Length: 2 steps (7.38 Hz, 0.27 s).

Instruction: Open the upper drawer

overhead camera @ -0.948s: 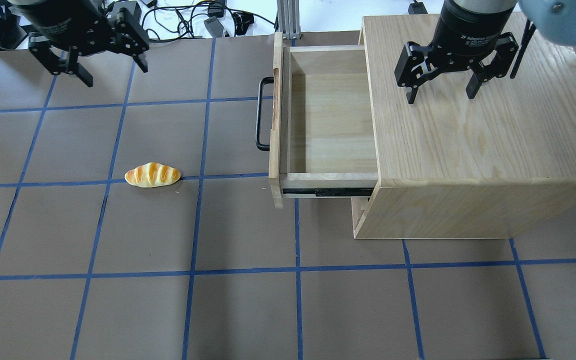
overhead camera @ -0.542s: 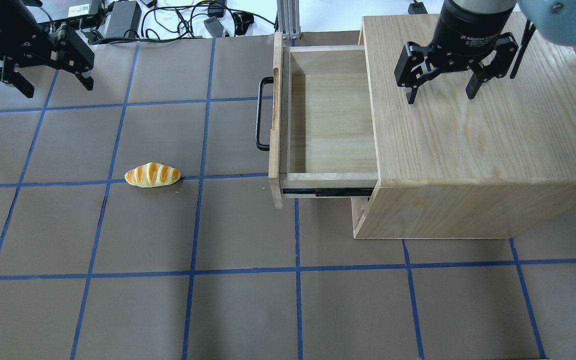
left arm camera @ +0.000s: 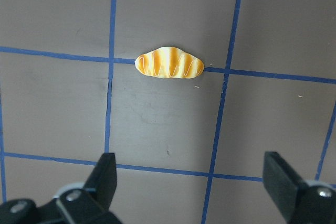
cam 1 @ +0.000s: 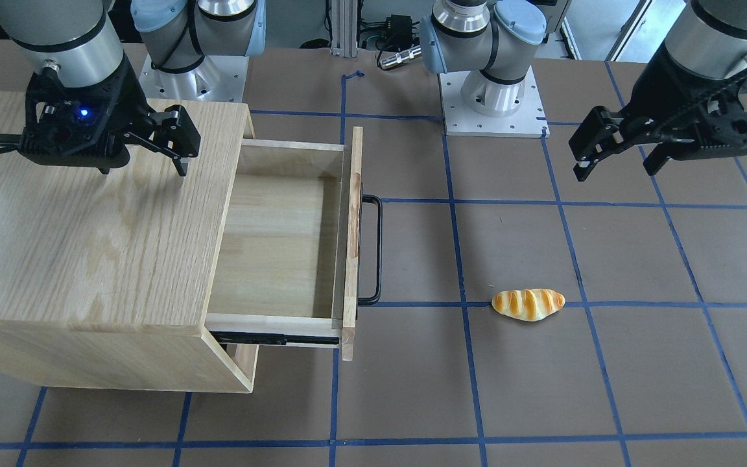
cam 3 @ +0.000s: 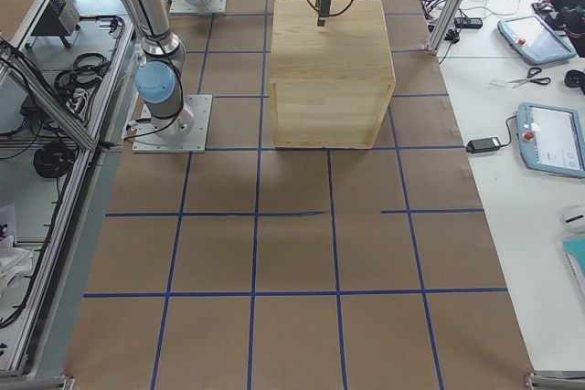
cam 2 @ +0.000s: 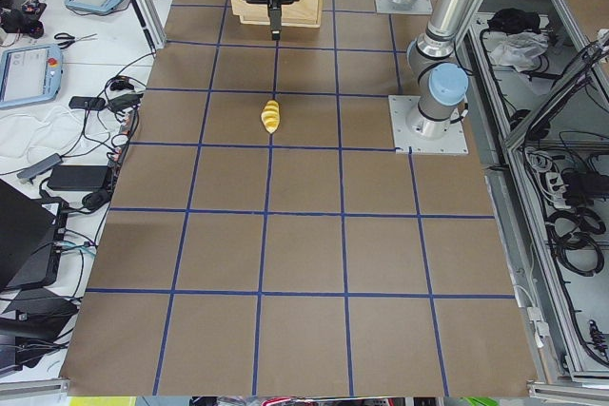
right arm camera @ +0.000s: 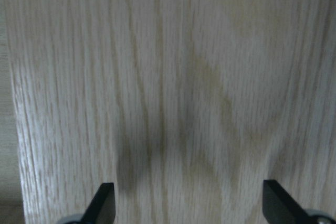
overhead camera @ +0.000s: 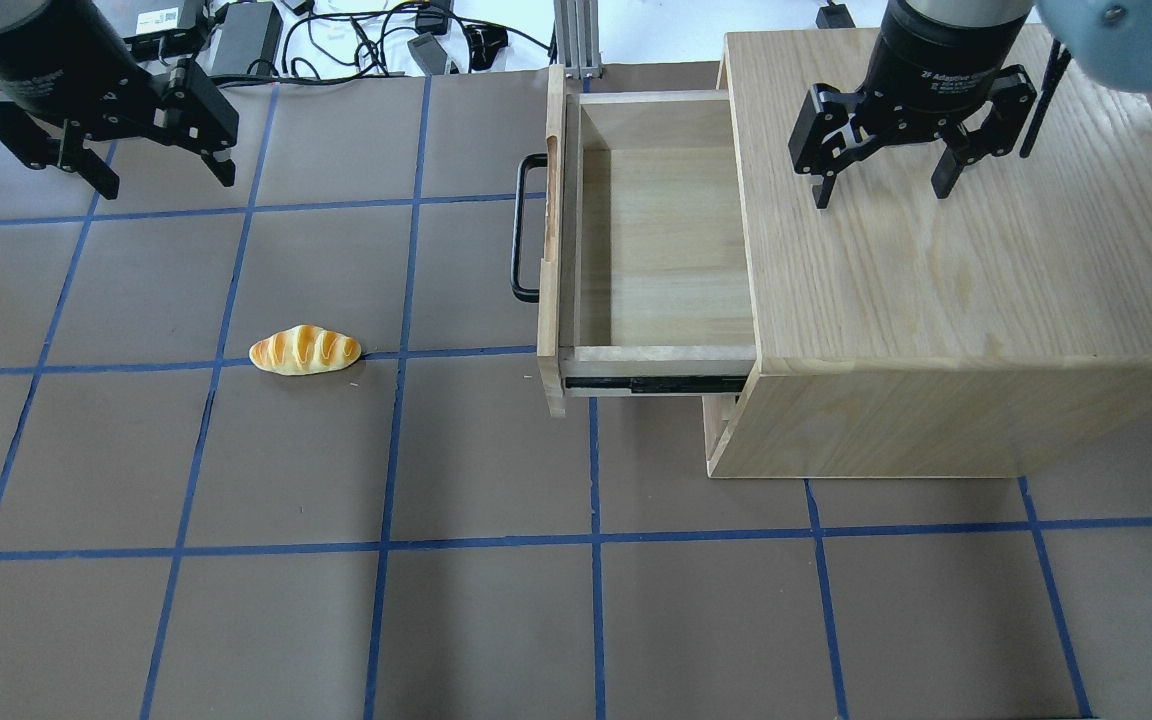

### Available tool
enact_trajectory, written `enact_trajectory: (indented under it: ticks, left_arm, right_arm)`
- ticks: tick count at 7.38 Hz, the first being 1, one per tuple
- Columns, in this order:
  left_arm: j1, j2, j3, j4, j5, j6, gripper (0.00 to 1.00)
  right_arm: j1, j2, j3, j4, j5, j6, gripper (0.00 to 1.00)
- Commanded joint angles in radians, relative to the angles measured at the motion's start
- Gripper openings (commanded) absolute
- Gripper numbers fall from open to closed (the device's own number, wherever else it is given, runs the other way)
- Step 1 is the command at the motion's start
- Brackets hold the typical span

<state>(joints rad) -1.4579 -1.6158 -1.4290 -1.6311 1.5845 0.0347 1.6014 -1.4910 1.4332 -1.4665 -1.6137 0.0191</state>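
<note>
The upper drawer is pulled well out of the oak cabinet and its light-wood box is empty. Its black bar handle faces the table's left half. The drawer also shows in the front-facing view. My left gripper is open and empty, hovering above the table far to the left of the handle. In its wrist view the left gripper looks down on the table. My right gripper is open and empty, just above the cabinet's top.
A toy bread roll lies on the brown gridded table, left of the drawer and below the left gripper; it also shows in the left wrist view. Cables and power bricks lie beyond the table's far edge.
My left gripper swung out to the left, then came back a little to the right and lower in the view. The drawer, the bread roll and my right gripper have not moved.
</note>
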Motion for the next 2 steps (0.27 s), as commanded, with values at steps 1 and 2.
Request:
enact_trajectory:
  ticks: [1,2]
  left_arm:
    - [-0.025,0.000,-0.016,0.014,-0.005,-0.006,1.00]
    - [-0.027,0.005,-0.022,0.014,0.002,-0.006,1.00]
  right_arm:
    - [0.000,0.000,0.000,0.000,0.000,-0.001,1.00]
    - [0.000,0.000,0.000,0.000,0.000,-0.001,1.00]
